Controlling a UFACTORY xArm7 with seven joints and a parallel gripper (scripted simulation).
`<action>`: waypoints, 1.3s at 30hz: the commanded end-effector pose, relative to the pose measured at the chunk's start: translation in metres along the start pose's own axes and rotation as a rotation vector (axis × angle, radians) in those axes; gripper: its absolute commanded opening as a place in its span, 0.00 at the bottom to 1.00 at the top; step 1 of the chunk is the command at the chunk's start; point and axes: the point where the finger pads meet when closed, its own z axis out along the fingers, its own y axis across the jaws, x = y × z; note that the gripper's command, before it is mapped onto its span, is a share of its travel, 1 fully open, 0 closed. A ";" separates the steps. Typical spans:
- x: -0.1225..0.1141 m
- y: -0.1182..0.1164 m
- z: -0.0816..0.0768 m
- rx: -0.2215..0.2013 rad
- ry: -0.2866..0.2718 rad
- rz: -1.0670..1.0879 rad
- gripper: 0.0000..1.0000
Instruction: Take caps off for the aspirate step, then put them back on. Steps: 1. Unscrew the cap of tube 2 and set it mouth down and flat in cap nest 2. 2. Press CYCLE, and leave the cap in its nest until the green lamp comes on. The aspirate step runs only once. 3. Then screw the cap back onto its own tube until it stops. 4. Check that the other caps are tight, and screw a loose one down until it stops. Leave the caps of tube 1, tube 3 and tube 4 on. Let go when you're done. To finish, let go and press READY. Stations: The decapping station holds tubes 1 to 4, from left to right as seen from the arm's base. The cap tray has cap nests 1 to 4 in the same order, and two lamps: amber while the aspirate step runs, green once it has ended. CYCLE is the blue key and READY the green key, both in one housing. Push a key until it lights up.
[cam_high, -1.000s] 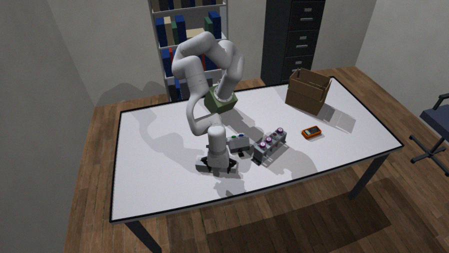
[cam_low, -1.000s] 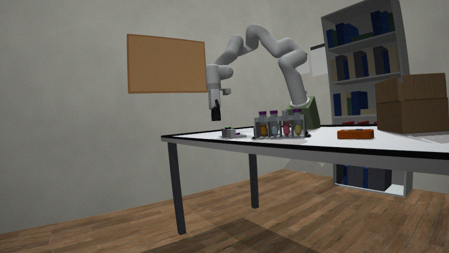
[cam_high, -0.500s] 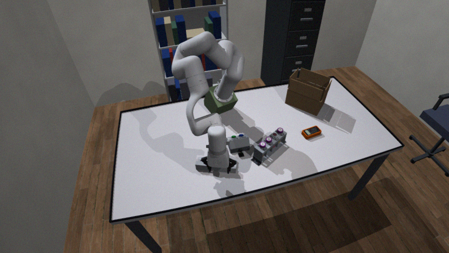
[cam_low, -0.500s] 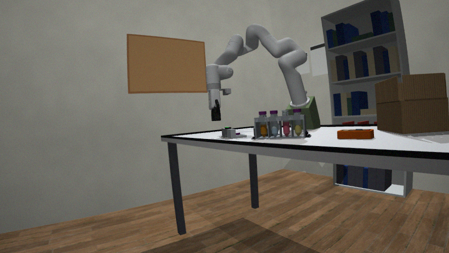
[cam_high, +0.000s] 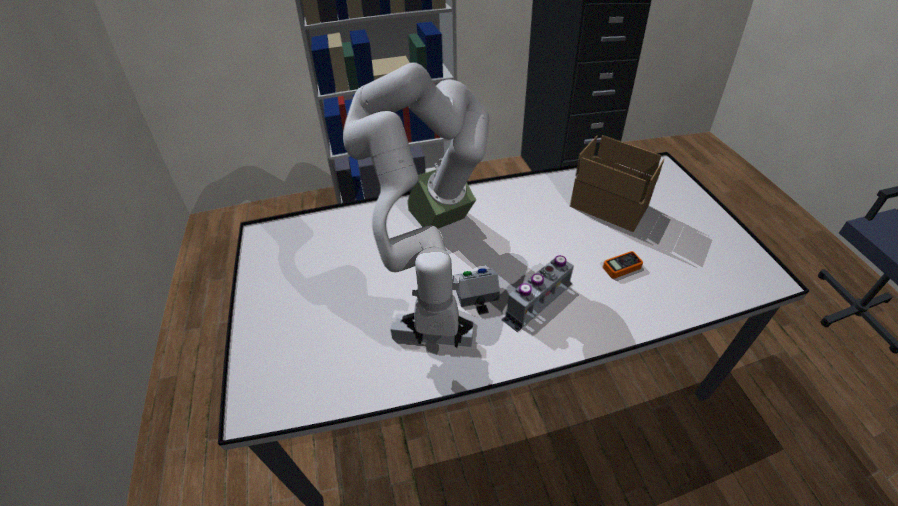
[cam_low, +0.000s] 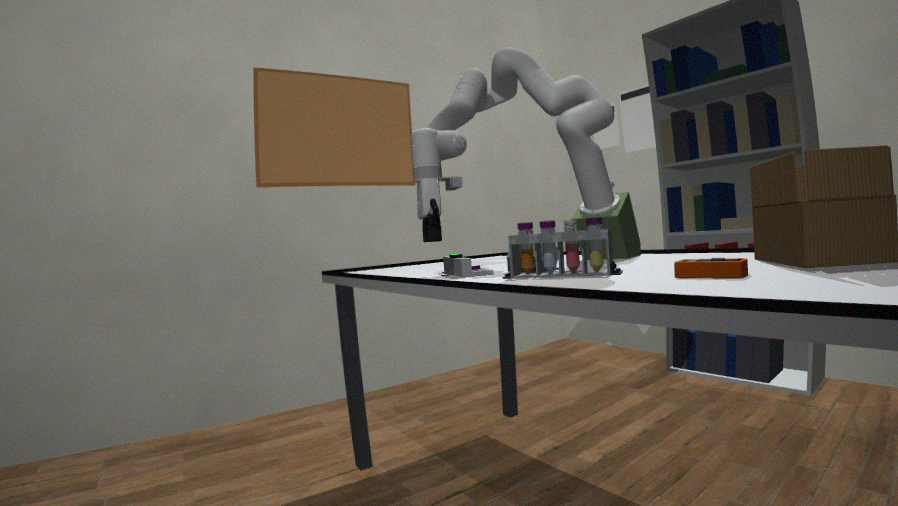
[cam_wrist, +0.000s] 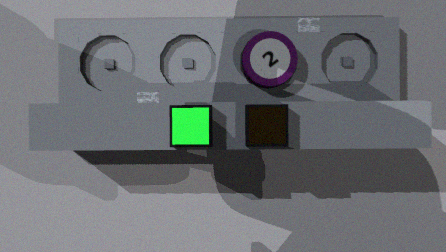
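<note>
The cap tray (cam_wrist: 227, 82) fills the wrist view. Purple cap 2 (cam_wrist: 269, 58) lies flat in its nest, number up. The other three nests are empty. The green lamp (cam_wrist: 190, 125) is lit and the amber lamp (cam_wrist: 266, 125) is dark. My gripper (cam_low: 431, 229) hangs open and empty well above the tray (cam_low: 458, 265); it also shows in the top view (cam_high: 432, 333). The tube rack (cam_high: 540, 286) stands to the right. Tube 2 (cam_low: 570, 251) stands without a cap. The other three tubes carry purple caps. The key housing (cam_high: 475, 286) stands between tray and rack.
An orange meter (cam_high: 622, 264) lies right of the rack. A cardboard box (cam_high: 615, 182) stands at the table's far right corner. The arm's green base (cam_high: 441, 201) is at the back, with a bookshelf and a cabinet behind the table.
</note>
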 end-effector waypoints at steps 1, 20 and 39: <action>-0.001 0.000 -0.001 0.000 -0.003 0.000 1.00; -0.001 0.000 -0.001 0.000 -0.003 0.000 1.00; 0.065 -0.004 -0.045 0.000 -0.003 0.000 0.46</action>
